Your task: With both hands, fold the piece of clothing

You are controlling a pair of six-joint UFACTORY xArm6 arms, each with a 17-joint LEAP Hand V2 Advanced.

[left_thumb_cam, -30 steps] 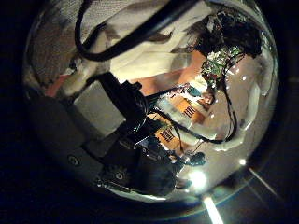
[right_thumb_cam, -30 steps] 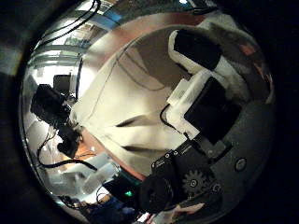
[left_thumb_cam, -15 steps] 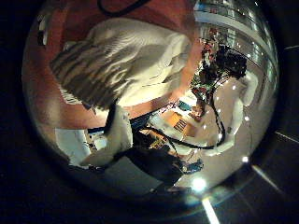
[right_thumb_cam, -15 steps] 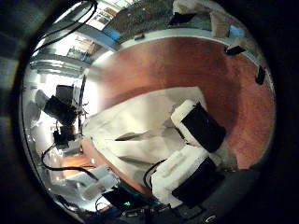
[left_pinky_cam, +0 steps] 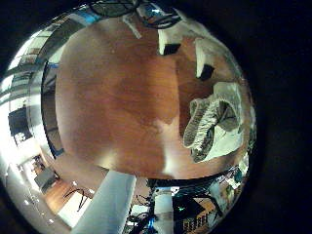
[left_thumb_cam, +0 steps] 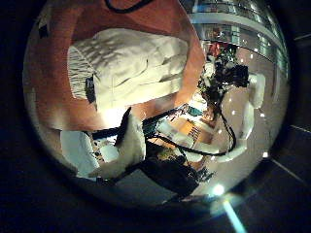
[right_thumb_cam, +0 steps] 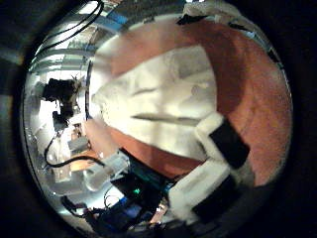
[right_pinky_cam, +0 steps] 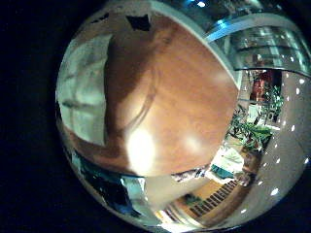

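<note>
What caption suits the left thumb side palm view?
Pale, rumpled piece of clothing lying folded on the reddish-brown wooden table, seen from above the robot's left palm.

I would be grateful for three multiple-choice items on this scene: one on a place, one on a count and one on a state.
1. Where is the piece of clothing?
A. On the table
B. On the floor
C. Hanging over an arm

2. How many pieces of clothing are on the table?
A. Three
B. One
C. Two

3. In the right little finger side palm view, how is the piece of clothing?
A. Lifted clear of the table
B. Rolled into a ball in a hand
C. Lying on the table with nothing gripping it

Answers: 1 A, all four views show it resting on the wooden top. 2 B, each view shows a single garment. 3 C, it lies there with bare wood beside it and no fingers on it.
</note>
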